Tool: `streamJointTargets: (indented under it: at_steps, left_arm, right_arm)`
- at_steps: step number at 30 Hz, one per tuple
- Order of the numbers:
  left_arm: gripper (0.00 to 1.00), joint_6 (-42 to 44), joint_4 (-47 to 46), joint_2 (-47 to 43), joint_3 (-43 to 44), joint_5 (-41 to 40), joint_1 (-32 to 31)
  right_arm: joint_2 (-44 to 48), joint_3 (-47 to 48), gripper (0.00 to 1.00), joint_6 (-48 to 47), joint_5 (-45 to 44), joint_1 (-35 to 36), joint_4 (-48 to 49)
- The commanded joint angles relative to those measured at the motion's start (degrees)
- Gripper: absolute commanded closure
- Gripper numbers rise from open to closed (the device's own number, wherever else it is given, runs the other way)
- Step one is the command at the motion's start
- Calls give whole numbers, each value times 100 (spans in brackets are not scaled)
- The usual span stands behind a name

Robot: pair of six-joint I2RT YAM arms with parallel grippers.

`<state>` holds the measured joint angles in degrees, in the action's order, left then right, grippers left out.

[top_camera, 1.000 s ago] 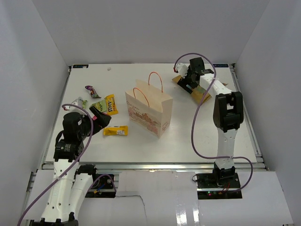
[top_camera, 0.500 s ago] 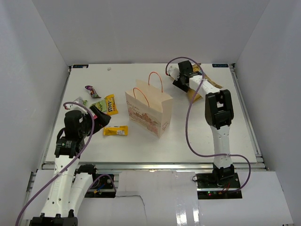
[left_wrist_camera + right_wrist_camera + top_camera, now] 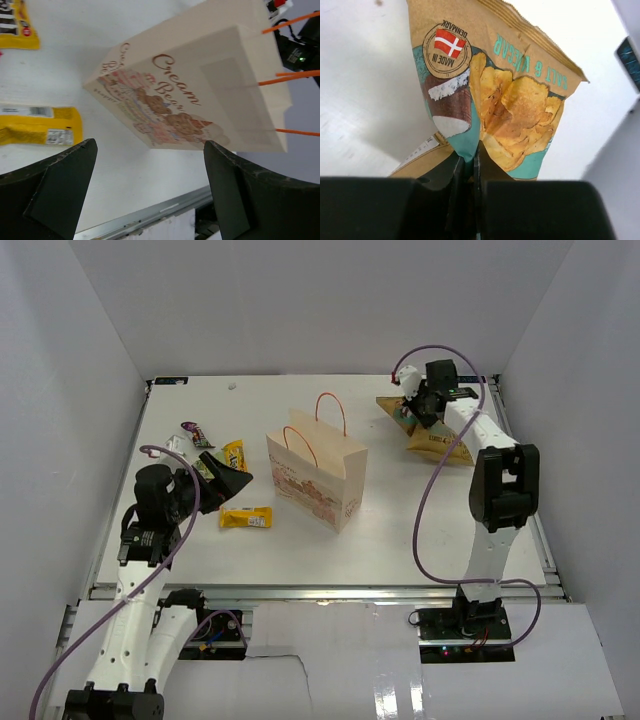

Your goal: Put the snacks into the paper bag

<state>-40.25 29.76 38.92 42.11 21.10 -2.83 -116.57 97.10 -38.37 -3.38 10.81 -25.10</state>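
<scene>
The right fingers (image 3: 440,172) pinch the middle of the chip bag (image 3: 510,100) at the far right of the surface (image 3: 400,530). The chip bag appears to rest partly on the surface. The left fingers (image 3: 65,185) are spread wide and hold nothing, near a yellow packet (image 3: 35,125). The paper bag (image 3: 315,475) stands upright at centre, well apart from the chip bag. A purple packet (image 3: 195,433) lies far left.

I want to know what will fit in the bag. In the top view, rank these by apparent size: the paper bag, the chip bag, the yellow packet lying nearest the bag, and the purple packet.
1. paper bag
2. chip bag, though it is partly covered
3. yellow packet
4. purple packet, somewhat smaller than the yellow one
</scene>
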Motion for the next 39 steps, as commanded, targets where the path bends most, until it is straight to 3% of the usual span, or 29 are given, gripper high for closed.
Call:
streamJointTargets:
  at_steps: [1,9,14,17,20,24,25,28,31,39]
  left_arm:
    - [2,-544,-952,177,219,1175,-16]
    - [2,-510,-1077,283,474,1352,-16]
    - [2,-572,-1130,178,333,1432,-16]
    - [2,-563,-1121,55,307,1423,-16]
    - [2,-554,-1060,-24,245,1405,-16]
    - [2,-554,-998,-139,140,1361,-16]
    - [2,-563,-981,-165,131,1353,-16]
    - [2,-554,-954,-174,96,1335,-16]
    - [2,-537,-963,-139,87,1335,-16]
    - [2,-510,-832,-226,61,1274,-16]
  right_arm:
    - [722,-375,92,672,1715,-464,-618]
    - [2040,-1237,92,384,5035,-1677,-610]
    - [2472,-1203,92,216,6172,-1889,-584]
    - [2666,-835,92,347,6515,-1916,-549]
    - [2911,-474,92,1092,6700,-1907,108]
    - [3202,-333,92,2858,6754,-1907,2181]
    - [3211,-280,92,3636,6762,-1890,3099]
    - [3045,238,92,4948,6841,-1714,4220]
    - [2834,703,92,5715,6921,-1128,4801]
    - [2640,1442,92,6420,6640,219,5674]
